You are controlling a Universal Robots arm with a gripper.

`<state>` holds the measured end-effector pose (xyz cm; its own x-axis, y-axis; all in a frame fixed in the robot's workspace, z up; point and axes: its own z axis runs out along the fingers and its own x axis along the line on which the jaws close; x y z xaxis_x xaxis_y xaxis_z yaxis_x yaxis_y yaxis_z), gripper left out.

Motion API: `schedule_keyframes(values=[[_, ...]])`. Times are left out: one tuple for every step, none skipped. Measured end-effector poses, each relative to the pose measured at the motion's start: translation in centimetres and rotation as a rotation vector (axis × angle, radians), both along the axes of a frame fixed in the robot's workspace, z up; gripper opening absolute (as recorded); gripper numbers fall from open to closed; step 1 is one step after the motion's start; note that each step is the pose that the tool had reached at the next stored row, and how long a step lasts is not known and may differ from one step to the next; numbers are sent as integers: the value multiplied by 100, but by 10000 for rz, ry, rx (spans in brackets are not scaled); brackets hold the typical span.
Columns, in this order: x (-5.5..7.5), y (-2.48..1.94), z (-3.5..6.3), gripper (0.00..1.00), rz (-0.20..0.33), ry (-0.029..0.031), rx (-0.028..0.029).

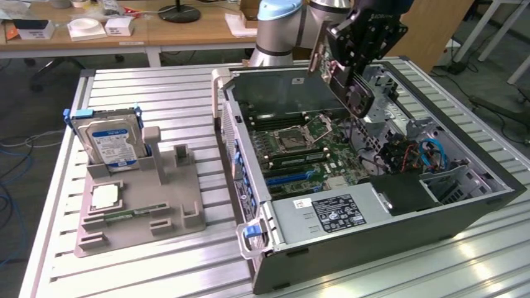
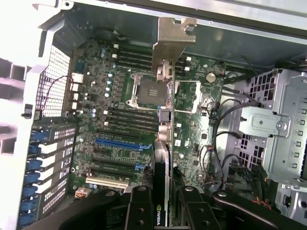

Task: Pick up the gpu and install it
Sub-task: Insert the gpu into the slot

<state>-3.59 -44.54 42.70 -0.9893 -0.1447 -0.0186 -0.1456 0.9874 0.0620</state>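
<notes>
My gripper (image 1: pixel 358 49) hangs over the far side of the open computer case (image 1: pixel 463 205), shut on the gpu (image 1: pixel 346 84). The gpu is held above the motherboard (image 1: pixel 302 146) with its black cooler facing outward. In the wrist view the gpu (image 2: pixel 165 139) appears edge-on, a thin green card with its silver end bracket (image 2: pixel 171 40) at the far end, clamped between the black fingers (image 2: pixel 139 208) of the gripper (image 2: pixel 164 201). Beneath it lie the motherboard (image 2: pixel 115 158), the CPU socket (image 2: pixel 144 88) and a blue expansion slot (image 2: pixel 117 143). The card is clear of the board.
A power supply (image 1: pixel 327 214) fills the case's near end, and a drive cage (image 2: pixel 273 124) with cables lies beside the board. On the exterior view's left a grey holder (image 1: pixel 157 211) carries a blue-labelled hard drive (image 1: pixel 112 139), a memory stick (image 1: pixel 133 213) and a processor chip (image 1: pixel 105 197).
</notes>
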Motion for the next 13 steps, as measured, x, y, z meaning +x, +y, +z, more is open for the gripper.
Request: schedule_keyframes(values=[[0, -1, 0, 26, 59, 0, 0], [0, -1, 0, 26, 122, 0, -1], [0, -1, 0, 26, 190, 0, 0], [0, -1, 0, 26, 262, 0, 0], [0, -2, 0, 26, 337, 0, 0], [0, -2, 0, 26, 432, 0, 0], [0, -2, 0, 26, 519, 0, -1], [0, -2, 0, 26, 602, 0, 0], [0, -2, 0, 26, 678, 0, -1], [0, -2, 0, 26, 752, 1, 0], [0, -3, 0, 26, 823, 0, 0], [0, -3, 0, 26, 893, 0, 1], [0, -3, 0, 26, 962, -1, 1]])
